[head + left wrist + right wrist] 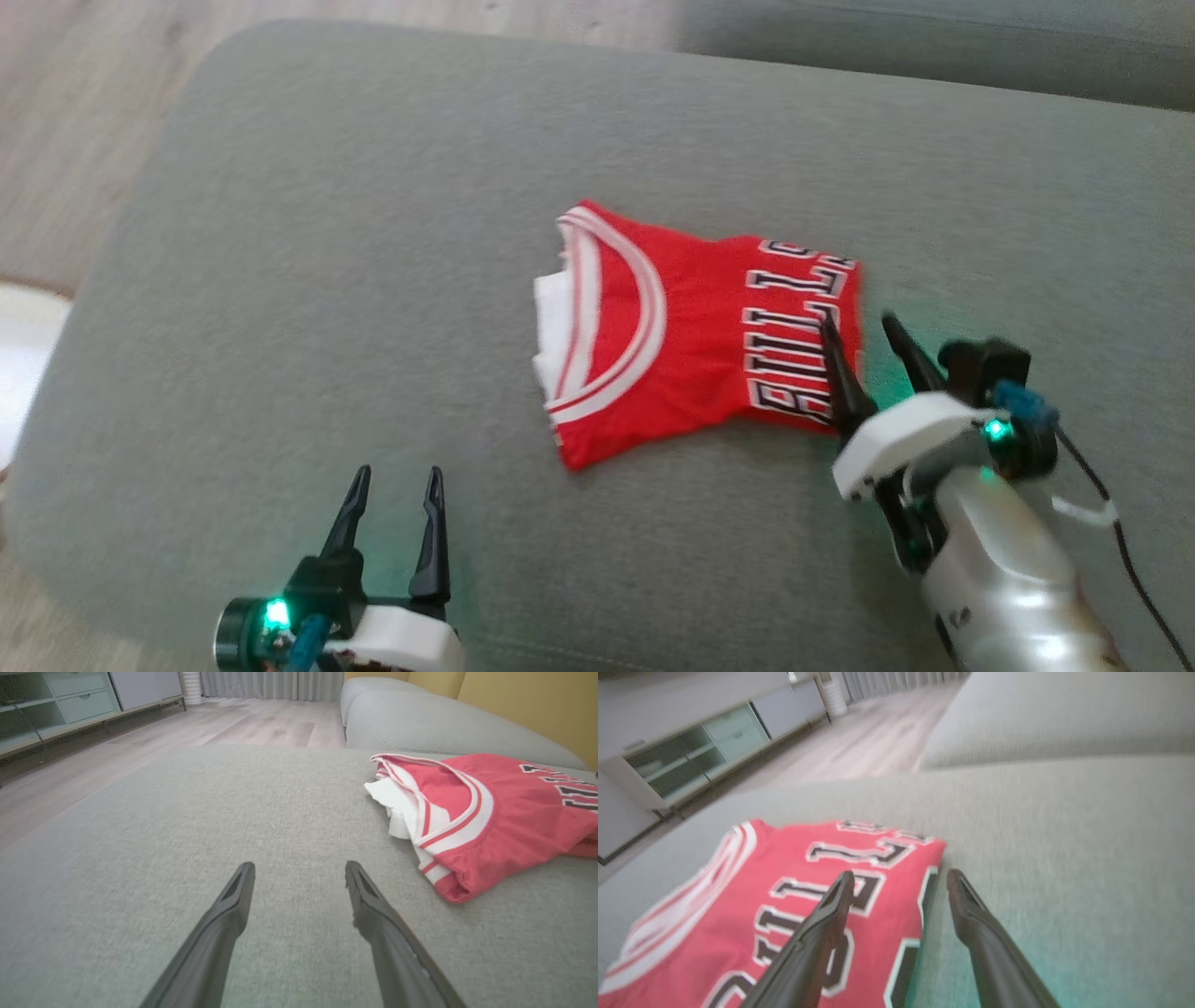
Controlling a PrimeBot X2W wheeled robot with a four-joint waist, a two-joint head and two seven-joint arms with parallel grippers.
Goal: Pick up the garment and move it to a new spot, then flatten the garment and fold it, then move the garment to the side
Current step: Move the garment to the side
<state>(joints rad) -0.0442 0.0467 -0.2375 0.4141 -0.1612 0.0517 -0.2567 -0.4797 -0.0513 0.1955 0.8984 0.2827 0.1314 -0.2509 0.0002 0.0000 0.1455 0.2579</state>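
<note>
Folded, the garment lies mid sofa cushion; moving it aside looks like the step in hand. The right hand, released, straddles its right edge and must next pinch every layer. The left hand hovers released near the front edge.

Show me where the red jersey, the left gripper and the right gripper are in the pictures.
red jersey [700,345]: head view, plain red cloth near its middle.
left gripper [399,471]: head view, midway between its two fingertips.
right gripper [855,318]: head view, midway between its fingertips.
</note>
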